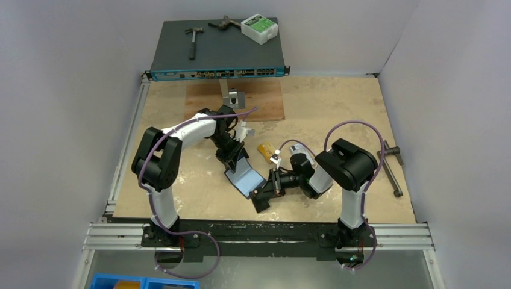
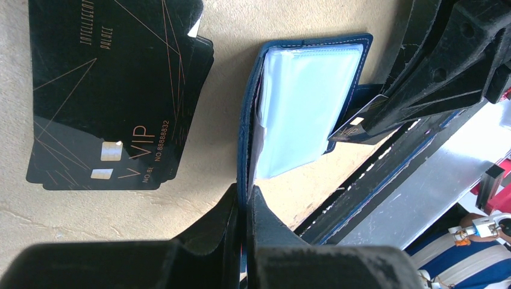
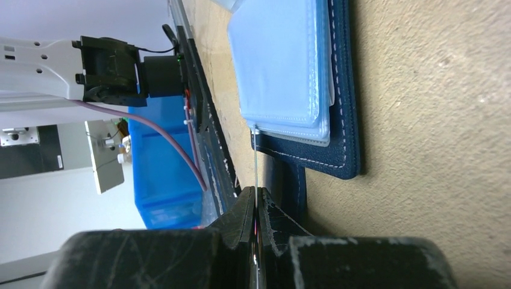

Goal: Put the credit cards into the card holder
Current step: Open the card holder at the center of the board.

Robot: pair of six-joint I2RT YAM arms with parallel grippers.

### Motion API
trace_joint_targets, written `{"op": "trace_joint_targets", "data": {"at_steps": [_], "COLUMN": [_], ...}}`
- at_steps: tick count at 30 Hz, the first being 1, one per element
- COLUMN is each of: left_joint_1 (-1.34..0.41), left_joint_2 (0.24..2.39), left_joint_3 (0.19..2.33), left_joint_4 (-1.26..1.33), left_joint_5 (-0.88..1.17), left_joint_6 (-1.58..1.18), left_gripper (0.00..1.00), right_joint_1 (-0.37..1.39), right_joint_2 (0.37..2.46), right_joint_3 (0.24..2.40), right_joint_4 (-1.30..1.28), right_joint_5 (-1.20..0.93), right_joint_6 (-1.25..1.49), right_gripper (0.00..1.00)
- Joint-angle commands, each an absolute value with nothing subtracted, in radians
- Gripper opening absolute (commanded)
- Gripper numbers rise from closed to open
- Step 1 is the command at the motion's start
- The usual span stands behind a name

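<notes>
Left gripper (image 2: 243,195) clamps card holder (image 2: 244,144) cover, right gripper (image 3: 256,203) pinches credit card (image 2: 355,123): align its edge with the sleeve (image 3: 283,66) mouth, slide slowly.

Shows the card holder (image 1: 246,179) open on the table (image 1: 337,114), stacked credit cards (image 2: 114,90) just beside it, a single card (image 2: 355,123) at its inner sleeves' edge.

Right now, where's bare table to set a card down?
Free: back right table, between wooden board and metal tool; front strip between left arm and card holder. Crowded: centre, left gripper and right gripper at the card holder, gold cards beside.
</notes>
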State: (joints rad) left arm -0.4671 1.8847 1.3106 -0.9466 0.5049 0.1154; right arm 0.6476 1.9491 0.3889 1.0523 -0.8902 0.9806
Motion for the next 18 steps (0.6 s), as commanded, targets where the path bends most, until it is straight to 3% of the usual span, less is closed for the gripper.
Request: {"op": "trace_joint_targets", "data": {"at_steps": [1,18], "left_joint_1": [-0.469,-0.471], "left_joint_2": [1.830,1.837], "left_joint_3": [1.305,1.287], "left_joint_4": [-0.930,-0.923], "left_joint_5": [0.520,0.512], "left_joint_6": [0.117,0.123], "left_gripper": [0.00,0.00], "right_joint_1": [0.647,0.646], "right_joint_2": [1.965,1.936], "right_joint_3": [0.421,0.456], "right_joint_4": [0.944,1.017], "right_joint_5": [-0.807,-0.759], "right_joint_6": [0.898,0.947], "right_gripper": [0.00,0.00]}}
